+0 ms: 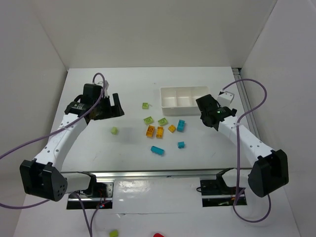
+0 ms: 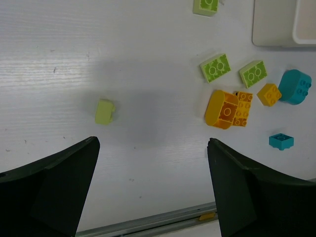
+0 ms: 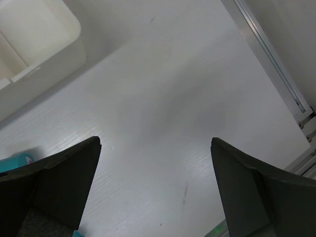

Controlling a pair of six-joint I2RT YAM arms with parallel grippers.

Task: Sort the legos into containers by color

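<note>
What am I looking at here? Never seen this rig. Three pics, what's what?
Two robot arms are bolted at the near edge of a white table. The overhead picture comes from a fixed camera above and behind them. The other two come from cameras on each wrist, looking down past their own dark fingers.

The left gripper is open and holds nothing; below it lies a lone green brick. The right gripper is also open and empty.

On the table are small bricks: orange, cyan and green, loosely clustered mid-table. Behind them sits a white tray with three compartments, which look empty.
</note>
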